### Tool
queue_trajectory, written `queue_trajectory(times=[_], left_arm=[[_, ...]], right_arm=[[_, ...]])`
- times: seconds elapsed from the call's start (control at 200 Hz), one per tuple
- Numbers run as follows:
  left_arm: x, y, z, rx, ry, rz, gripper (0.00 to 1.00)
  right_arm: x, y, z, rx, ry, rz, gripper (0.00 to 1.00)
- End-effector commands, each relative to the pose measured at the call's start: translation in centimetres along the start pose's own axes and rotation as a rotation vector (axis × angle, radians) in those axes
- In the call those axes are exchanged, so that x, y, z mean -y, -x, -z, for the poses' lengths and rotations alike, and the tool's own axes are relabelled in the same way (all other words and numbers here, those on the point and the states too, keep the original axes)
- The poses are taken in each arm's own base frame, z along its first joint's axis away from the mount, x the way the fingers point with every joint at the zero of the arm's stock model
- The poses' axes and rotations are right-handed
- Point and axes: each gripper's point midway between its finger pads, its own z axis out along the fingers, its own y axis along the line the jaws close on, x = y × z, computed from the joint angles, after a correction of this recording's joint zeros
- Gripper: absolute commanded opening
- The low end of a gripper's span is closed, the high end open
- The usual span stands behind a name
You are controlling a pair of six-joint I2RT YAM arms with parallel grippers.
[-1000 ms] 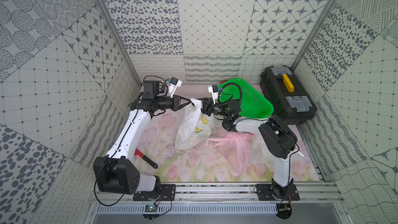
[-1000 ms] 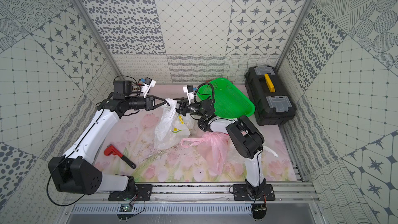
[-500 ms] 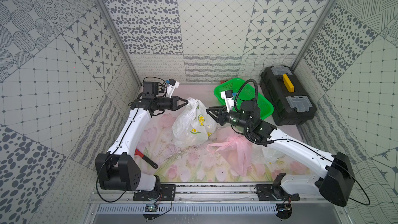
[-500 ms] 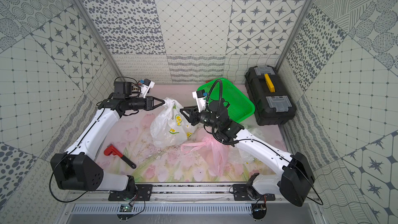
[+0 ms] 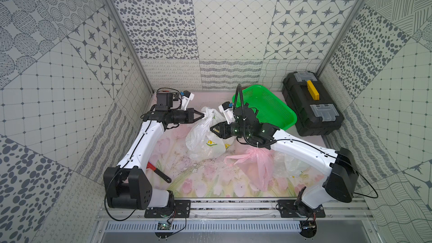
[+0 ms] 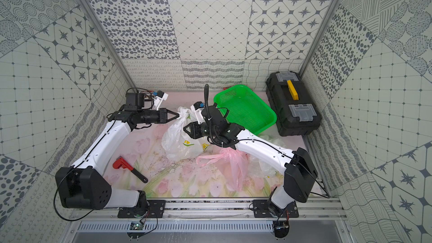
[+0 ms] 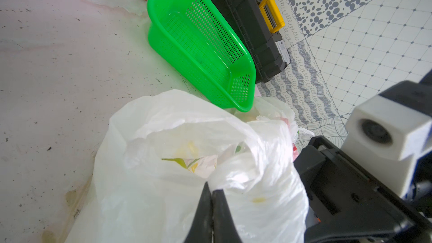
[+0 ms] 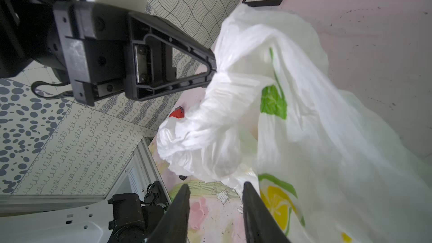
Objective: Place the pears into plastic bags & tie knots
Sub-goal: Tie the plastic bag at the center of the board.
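The lemon bag (image 5: pixel 204 139) sits on the bench (image 5: pixel 198 183), one handle (image 5: pixel 208 116) pinched in the shut left jaws. The right jaws stand part open, empty, beside it. Best close them on the loose handle (image 8: pixel 184 134) near its root, under tension.

Looked down steeply from high over the front rail (image 5: pixel 233 203) in both top views, toward the back wall (image 5: pixel 229 75), far enough to hold the whole tabletop (image 5: pixel 198 183). From the left wrist, looked close over the white lemon-print bag (image 7: pixel 187 171) toward the green basket (image 7: pixel 201 43); from the right wrist, across the same bag toward the left gripper (image 8: pixel 214 68).
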Motion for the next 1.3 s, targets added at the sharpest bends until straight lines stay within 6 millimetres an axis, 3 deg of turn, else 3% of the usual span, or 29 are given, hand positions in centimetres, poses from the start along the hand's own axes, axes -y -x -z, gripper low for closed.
queue_trajectory(times=[0.0,0.455,0.53,0.66,0.825,1.036,1.206,1.296], left_arm=[[0.5,0.7,0.3,0.037,-0.023,-0.012,0.0],[1.0,0.1,0.5,0.036,-0.039,-0.019,0.0],[0.9,0.1,0.5,0.036,-0.037,-0.014,0.0],[0.8,0.0,0.7,0.036,-0.012,-0.022,0.0],[0.4,0.9,2.5,0.065,0.089,-0.03,0.0],[-0.4,1.5,5.4,0.125,0.199,-0.012,0.0],[-2.5,1.0,6.0,0.131,0.261,0.038,0.0],[-2.9,0.9,6.0,0.141,0.266,0.053,0.0]], right_arm=[[-1.5,1.7,-0.3,0.035,0.044,-0.003,0.41],[1.7,1.5,-2.6,-0.004,-0.038,-0.086,0.43],[1.3,1.9,-2.7,0.001,-0.023,-0.085,0.39],[0.2,2.1,-2.2,-0.018,0.011,-0.086,0.18],[-0.3,1.0,0.8,-0.089,0.066,-0.109,0.02],[4.6,1.5,6.0,-0.111,0.042,-0.233,0.0],[5.8,2.5,7.4,-0.12,0.008,-0.203,0.0],[8.3,2.6,8.1,-0.14,-0.157,-0.135,0.0]])
